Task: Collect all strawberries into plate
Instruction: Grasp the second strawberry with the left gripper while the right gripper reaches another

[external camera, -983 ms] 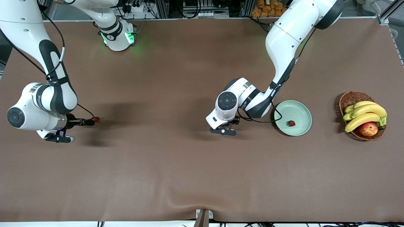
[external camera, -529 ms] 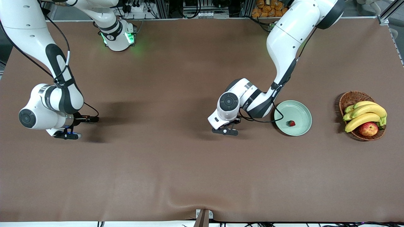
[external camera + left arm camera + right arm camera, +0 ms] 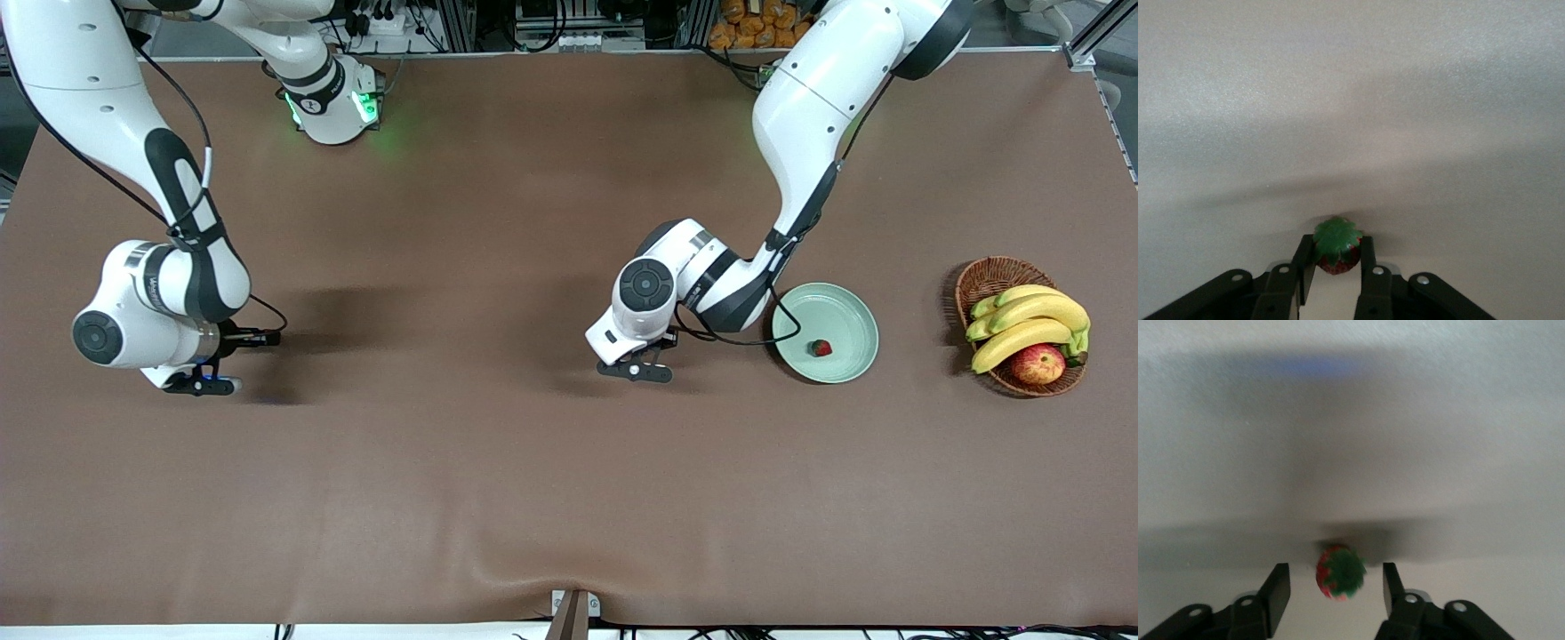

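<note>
Front view first: the right arm has swung its wrist a little toward the middle of the worktop (image 3: 498, 498) over the last second, and the red berry that showed just past its fingertips a second ago is now covered by the right hand (image 3: 267, 338). Its own wrist camera explains why: that strawberry (image 3: 1339, 581) sits on the surface between the two fingers, which are spread wide with a gap on each side, touching nothing. So, as I judge it, this arm has lined up for a grasp and only needs to clench.

Over by the plate (image 3: 849, 307), the left arm has barely stirred. Its left hand (image 3: 642, 369) is low on the worktop just beside the plate, on the side toward the right arm's end. The left wrist camera shows its fingers pressed against both sides of a second strawberry (image 3: 1337, 245), leafy top facing up: grasped, I'd say, and ready to be lifted across the rim.

A third berry (image 3: 822, 348) already lies in the plate, near its middle. One in, two to go.

Nothing stands between the left hand and the plate. The wicker basket (image 3: 982, 276) of bananas (image 3: 1031, 320) and an apple (image 3: 1037, 364) sits well apart, at the left arm's end.
</note>
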{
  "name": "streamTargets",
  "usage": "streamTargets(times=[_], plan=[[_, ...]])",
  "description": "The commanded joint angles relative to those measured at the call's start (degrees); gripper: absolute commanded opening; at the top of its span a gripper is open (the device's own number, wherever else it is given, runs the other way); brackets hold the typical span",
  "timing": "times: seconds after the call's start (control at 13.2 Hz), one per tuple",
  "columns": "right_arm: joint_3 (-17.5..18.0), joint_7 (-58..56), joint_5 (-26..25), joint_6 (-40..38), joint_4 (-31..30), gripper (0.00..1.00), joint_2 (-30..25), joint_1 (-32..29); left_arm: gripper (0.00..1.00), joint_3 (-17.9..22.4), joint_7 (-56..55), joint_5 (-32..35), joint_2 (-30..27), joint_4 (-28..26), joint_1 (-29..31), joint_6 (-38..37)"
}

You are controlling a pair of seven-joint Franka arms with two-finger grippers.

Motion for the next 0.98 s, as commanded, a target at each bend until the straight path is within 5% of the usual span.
streamTargets(times=[0.0, 0.38, 0.76, 0.91], plan=[[-0.8, 0.1, -1.3, 1.3, -0.3, 0.54, 0.9, 0.7, 0.00, -0.2, 0.3, 1.2, -2.6, -1.5, 1.8, -0.4], [-0.8, -0.2, -1.2, 0.3, -0.2, 0.15, 0.6, 0.7, 0.00, -0.7, 12.0, 0.2, -12.9, -2.6, 10.5, -11.5], [-0.6, 7.1, 0.1, -6.7, 9.7, 0.06, -0.1, 10.4, 0.00, -1.2, 24.2, 0.2, -19.7, -12.9, 23.4, -13.7], [-0.6, 16.3, 5.9, -6.3, 11.7, 0.06, 0.2, 17.6, 0.00, -1.2, 25.3, 0.4, -21.6, -18.3, 26.8, -11.3]])
